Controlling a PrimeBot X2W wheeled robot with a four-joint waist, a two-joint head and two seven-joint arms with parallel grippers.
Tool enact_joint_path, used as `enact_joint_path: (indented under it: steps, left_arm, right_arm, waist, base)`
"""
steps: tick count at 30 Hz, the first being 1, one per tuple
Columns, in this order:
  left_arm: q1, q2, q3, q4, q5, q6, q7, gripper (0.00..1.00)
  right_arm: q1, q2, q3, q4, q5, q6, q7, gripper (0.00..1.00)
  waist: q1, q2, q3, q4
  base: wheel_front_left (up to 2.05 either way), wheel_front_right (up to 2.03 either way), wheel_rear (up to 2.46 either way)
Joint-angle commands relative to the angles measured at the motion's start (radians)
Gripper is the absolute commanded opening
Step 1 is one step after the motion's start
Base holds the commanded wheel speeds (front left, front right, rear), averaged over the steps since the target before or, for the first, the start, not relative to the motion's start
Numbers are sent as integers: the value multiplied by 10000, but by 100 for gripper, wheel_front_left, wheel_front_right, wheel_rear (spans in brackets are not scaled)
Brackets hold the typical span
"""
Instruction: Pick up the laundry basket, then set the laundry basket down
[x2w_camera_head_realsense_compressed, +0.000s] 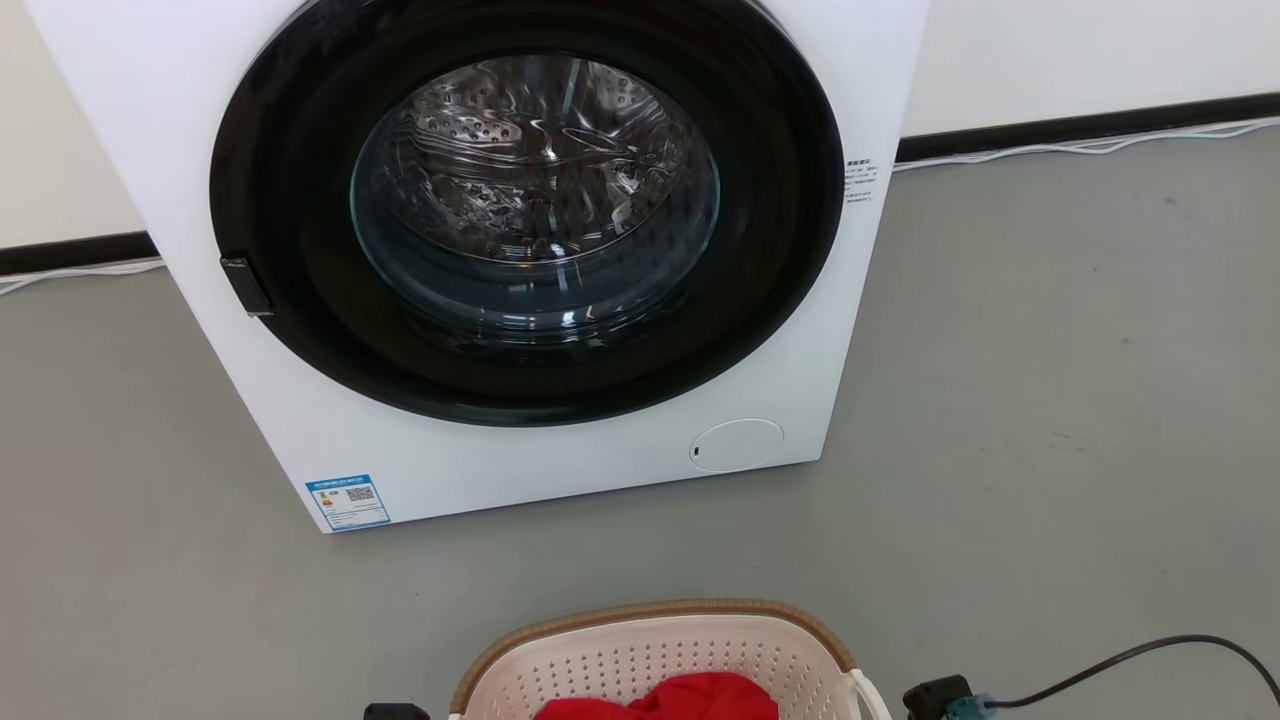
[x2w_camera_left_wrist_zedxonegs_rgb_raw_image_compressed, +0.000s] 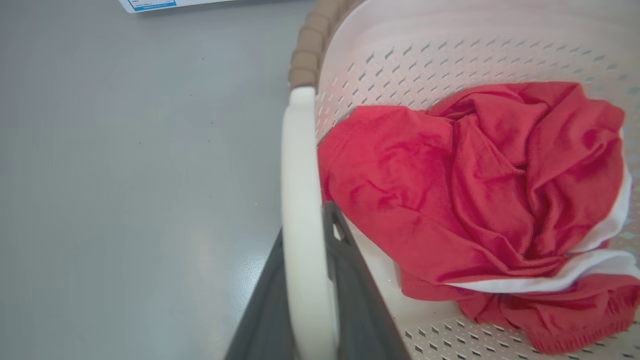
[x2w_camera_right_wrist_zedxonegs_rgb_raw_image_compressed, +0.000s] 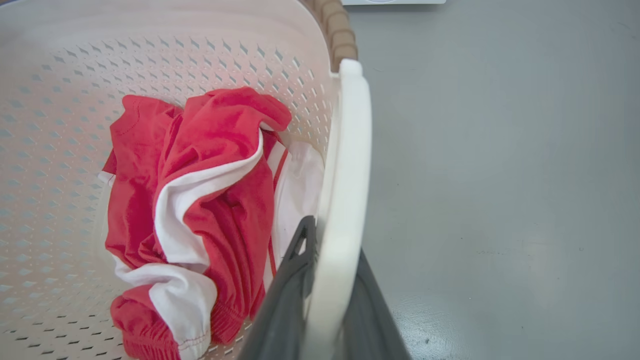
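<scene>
Currently, the laundry basket (x2w_camera_head_realsense_compressed: 640, 655) is clamped at each white handle (x2w_camera_left_wrist_zedxonegs_rgb_raw_image_compressed: 300, 165): one by the left gripper (x2w_camera_left_wrist_zedxonegs_rgb_raw_image_compressed: 305, 225), one by the right gripper (x2w_camera_right_wrist_zedxonegs_rgb_raw_image_compressed: 335, 240). Red clothing (x2w_camera_left_wrist_zedxonegs_rgb_raw_image_compressed: 475, 185) is contained inside.

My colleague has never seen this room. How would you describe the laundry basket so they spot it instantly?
Find the white washing machine against the wall; the laundry basket is in front of its door. It is cream and perforated, with a brown rim, white loop handles and red-and-white clothing inside.
</scene>
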Motion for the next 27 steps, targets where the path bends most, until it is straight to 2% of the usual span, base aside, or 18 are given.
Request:
enact_joint_path:
  steps: [1,27]
  left_arm:
    - [-346,-100,108,-262,-31,-104,-193,0]
    - [-493,-101,-285,-74,-406,-130,-299,0]
  right_arm:
    - [-69,270,397,-193,20,177,-112,0]
    - [-429,270,1087,553,794,177,-664,0]
  waist:
    - [0,-1,3,-13]
    - [0,-1,21,58]
  base:
    - [0,0,0]
    - [0,0,0]
